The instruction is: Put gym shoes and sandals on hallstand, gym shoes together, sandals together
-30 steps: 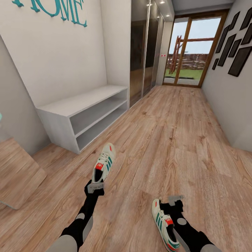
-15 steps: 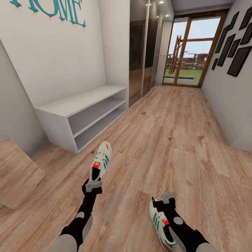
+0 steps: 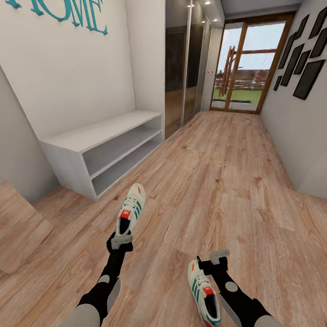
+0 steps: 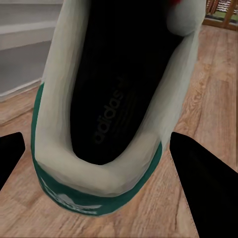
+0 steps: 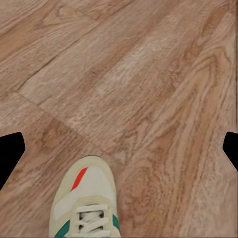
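Observation:
One cream gym shoe (image 3: pixel 131 209) with green stripes hangs above the corridor floor (image 3: pixel 236 181), toe pointing away from me. My left gripper (image 3: pixel 120 240) is shut on its heel. In the left wrist view the shoe's green-trimmed heel rim (image 4: pixel 54 114) sits between the left gripper's (image 4: pixel 96 144) fingers. The other gym shoe (image 3: pixel 202 290) lies beside my right gripper (image 3: pixel 218 256), just to its left. The right wrist view shows that shoe's toe (image 5: pixel 87 198) on the planks, with the right gripper (image 5: pixel 119 144) open and nothing between its fingers. The sandals are out of view.
The hallstand, a low white two-tier bench (image 3: pixel 104 150), stands against the left wall under teal letters. Mirrored wardrobe doors (image 3: pixel 184 68) follow it, and a glass door (image 3: pixel 247 68) ends the corridor. Dark frames (image 3: pixel 304 54) hang on the right wall. A wooden panel (image 3: pixel 18 227) sits at the near left.
The whole view has swung slightly, so the bench and floor sit further left. The right gripper and the shoe beside it have shifted left together. The left gripper still holds its shoe.

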Tool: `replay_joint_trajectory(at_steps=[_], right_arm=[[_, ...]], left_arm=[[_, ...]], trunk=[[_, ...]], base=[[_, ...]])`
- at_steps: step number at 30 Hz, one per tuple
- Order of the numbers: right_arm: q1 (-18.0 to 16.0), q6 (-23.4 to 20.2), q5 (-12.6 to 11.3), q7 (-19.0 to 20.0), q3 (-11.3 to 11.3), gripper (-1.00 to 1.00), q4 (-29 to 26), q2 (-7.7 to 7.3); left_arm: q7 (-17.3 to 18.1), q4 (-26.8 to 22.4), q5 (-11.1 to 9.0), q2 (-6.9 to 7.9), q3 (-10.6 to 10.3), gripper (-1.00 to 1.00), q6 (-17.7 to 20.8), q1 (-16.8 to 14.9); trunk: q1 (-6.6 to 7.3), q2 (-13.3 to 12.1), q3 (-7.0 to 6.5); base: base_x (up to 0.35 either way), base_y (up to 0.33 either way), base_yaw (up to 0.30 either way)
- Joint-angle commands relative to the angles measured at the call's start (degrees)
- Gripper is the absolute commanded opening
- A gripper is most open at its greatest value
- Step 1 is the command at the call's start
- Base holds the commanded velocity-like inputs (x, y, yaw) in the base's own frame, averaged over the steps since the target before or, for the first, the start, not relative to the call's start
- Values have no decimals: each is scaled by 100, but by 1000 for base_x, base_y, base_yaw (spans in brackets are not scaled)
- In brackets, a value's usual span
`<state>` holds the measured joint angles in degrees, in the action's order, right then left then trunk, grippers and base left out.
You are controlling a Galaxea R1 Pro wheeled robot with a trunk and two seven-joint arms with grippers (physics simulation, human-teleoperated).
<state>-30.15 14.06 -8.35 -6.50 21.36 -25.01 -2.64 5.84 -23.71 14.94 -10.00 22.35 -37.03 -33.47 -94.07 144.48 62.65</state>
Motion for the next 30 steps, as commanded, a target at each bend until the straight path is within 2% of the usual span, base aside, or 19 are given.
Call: replay_joint_trajectory(at_steps=[1, 11, 30], right_arm=[[0, 3, 0, 0, 0, 100, 2, 0], [0, 9, 0, 0, 0, 100, 13, 0], [0, 9, 0, 0, 5, 100, 97, 0]], left_arm=[[-4, -1, 0, 0, 6, -100, -2, -1], [-4, -8, 0, 0, 8, -100, -7, -1], [5, 15, 0, 0, 7, -100, -15, -1]], trunk=[[0, 0, 0], [0, 0, 0], [0, 0, -8]], base=[[69, -117, 0], [90, -82, 0], [5, -4, 52]])
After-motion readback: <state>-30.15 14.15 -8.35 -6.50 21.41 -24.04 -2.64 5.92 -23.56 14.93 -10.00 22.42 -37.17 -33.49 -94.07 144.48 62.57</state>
